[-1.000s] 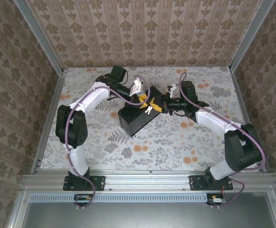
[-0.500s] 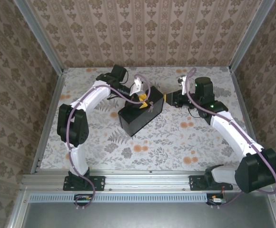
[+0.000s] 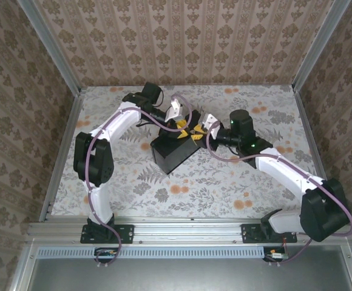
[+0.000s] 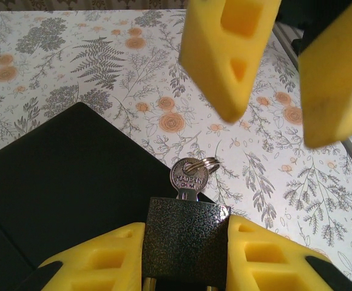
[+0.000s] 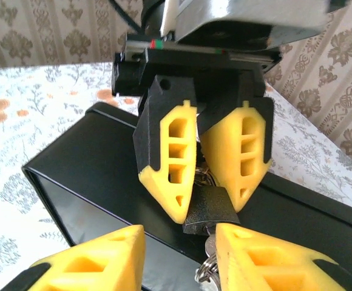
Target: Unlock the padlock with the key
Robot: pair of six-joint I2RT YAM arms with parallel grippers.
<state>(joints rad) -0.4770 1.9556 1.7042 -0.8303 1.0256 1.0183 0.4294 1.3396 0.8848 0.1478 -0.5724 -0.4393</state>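
Note:
The small dark padlock point(image 4: 187, 239) is clamped between the yellow fingers of my left gripper point(image 4: 187, 229), which is shut on its body above the black box point(image 4: 54, 176). The grey key point(image 4: 189, 176) sticks out of the padlock's end, with a ring through its head. My right gripper point(image 4: 273, 127) hangs open just beyond the key, apart from it. In the right wrist view, the key point(image 5: 211, 248) lies between the fingers of the right gripper point(image 5: 179, 233), close against the right-hand one, with a wide gap on the other side. The padlock point(image 5: 207, 215) sits in the left gripper point(image 5: 209, 205).
The black box point(image 3: 173, 151) lies at an angle in the middle of the floral table point(image 3: 224, 182), under both grippers. Metal rails point(image 3: 60, 145) and papered walls close in the table on three sides. Purple cables run along both arms.
The right arm swung out to the right, away from the box, then came back in to the key, and its jaws stand a little wider. The left arm and padlock have not moved.

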